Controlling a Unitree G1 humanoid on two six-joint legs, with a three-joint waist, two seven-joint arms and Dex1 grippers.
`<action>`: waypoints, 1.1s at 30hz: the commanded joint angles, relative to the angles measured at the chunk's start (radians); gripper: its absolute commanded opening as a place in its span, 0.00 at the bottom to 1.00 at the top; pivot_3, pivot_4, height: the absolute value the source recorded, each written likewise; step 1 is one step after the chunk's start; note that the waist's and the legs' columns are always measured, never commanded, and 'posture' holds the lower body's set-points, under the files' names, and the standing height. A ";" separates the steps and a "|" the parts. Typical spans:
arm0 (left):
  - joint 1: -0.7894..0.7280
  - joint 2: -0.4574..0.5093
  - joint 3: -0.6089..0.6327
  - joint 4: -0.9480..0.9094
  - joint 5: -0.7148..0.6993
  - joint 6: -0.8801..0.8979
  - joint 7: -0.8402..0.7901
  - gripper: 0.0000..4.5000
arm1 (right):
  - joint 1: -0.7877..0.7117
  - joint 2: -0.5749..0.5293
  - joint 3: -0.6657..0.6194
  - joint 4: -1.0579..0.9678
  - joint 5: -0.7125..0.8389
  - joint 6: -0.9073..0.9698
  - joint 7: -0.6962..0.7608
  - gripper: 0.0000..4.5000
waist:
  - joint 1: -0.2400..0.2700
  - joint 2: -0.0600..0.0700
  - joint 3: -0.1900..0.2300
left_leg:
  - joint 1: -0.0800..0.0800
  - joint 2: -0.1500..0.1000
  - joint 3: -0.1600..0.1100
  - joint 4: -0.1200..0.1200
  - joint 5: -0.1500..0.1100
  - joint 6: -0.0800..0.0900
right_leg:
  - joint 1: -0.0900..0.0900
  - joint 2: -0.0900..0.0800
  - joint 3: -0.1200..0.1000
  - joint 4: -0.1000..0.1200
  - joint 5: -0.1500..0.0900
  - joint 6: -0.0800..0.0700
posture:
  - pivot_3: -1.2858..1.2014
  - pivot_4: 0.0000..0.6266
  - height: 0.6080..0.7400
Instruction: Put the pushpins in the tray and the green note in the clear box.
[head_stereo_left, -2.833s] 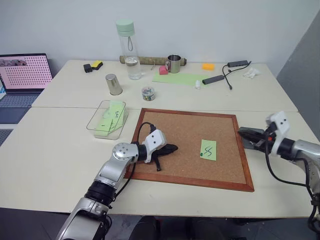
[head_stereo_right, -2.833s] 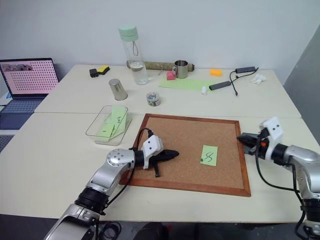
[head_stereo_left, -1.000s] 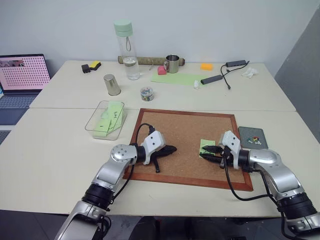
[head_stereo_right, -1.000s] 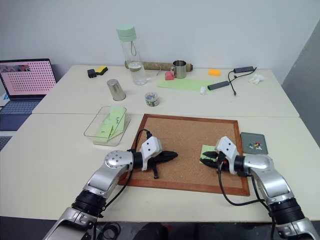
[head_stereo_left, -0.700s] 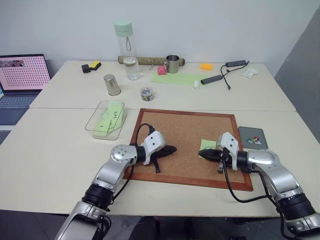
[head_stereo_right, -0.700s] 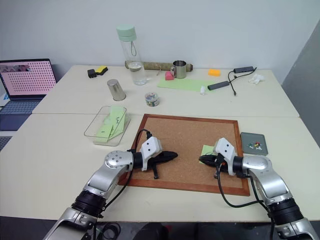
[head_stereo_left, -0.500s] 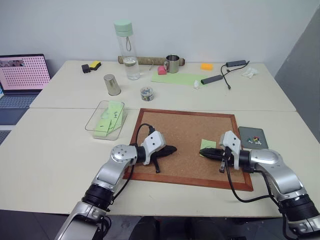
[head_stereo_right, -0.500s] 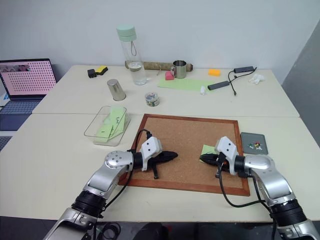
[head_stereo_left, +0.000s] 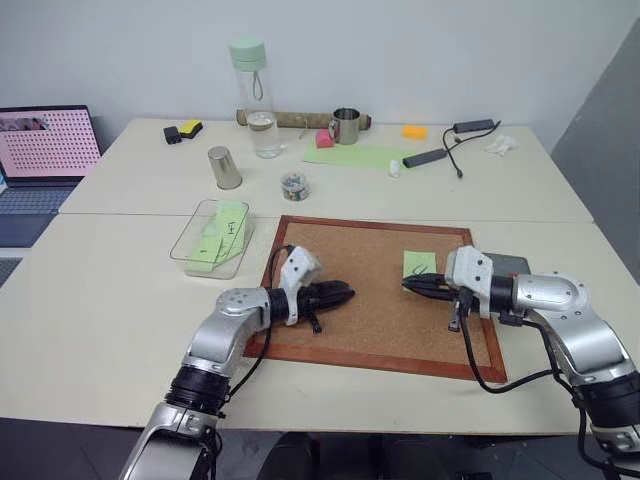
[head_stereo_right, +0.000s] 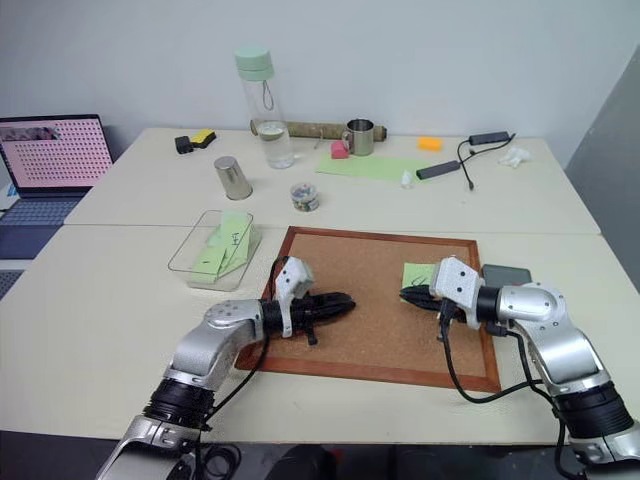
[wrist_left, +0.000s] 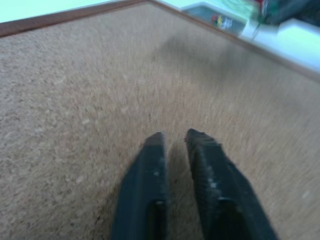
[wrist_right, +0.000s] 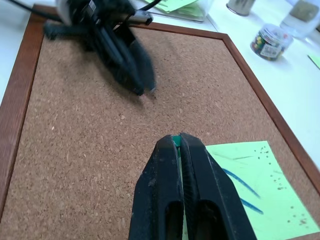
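Observation:
My right gripper (wrist_right: 176, 141) is shut on a green pushpin (wrist_right: 176, 139), whose head shows between the fingertips. It hangs over the right half of the cork board (head_stereo_left: 370, 320). The green note (head_stereo_left: 421, 263) sits with one corner at that pin and looks lifted along with it. Behind the right gripper lies the dark-grey tray (head_stereo_left: 517, 264), partly hidden, with coloured pushpins (wrist_left: 218, 21) in it. My left gripper (head_stereo_left: 345, 295) is low over the board's left half, its fingers a narrow gap apart with nothing between them. The clear box (head_stereo_left: 186, 245) stands left of the board and holds other green notes.
A small jar of mixed pins (head_stereo_left: 295, 186), a metal cup (head_stereo_left: 227, 168), a water bottle (head_stereo_left: 253, 100) and a mug (head_stereo_left: 346, 127) stand on the far table. A long pale-green sheet (head_stereo_left: 360, 157) and cables (head_stereo_left: 450, 150) lie there too. A laptop (head_stereo_left: 45, 150) is at the far left.
My right gripper closed at the note's corner and rose, and the note came up with it. My left gripper rolled, rose a little, and its fingers parted slightly.

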 joint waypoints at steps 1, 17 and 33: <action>-0.028 -0.023 0.088 -0.105 -0.171 0.192 0.032 0.40 | -0.055 0.000 0.003 0.022 -0.049 -0.143 0.003 0.00 | 0.000 0.000 0.000 | 0.000 0.000 0.000 0.000 0.000 0.000 | 0.000 0.000 0.000 0.000 0.000 0.000 | 0.52 0.24 1.00; -0.141 -0.231 0.186 -0.043 -0.363 0.401 0.240 0.80 | -0.158 -0.004 0.084 0.042 -0.117 -0.382 0.078 0.00 | 0.001 -0.003 0.002 | 0.000 0.000 -0.001 0.001 0.003 -0.006 | 0.000 0.000 0.000 0.000 0.000 0.000 | 0.52 0.24 1.00; -0.136 -0.245 0.136 -0.022 -0.360 0.375 0.220 0.31 | -0.170 0.017 0.101 0.041 -0.111 -0.396 0.096 0.00 | 0.001 -0.003 0.002 | 0.000 0.000 -0.001 0.001 0.004 -0.007 | 0.000 0.000 0.000 0.000 0.000 0.000 | 0.52 0.24 1.00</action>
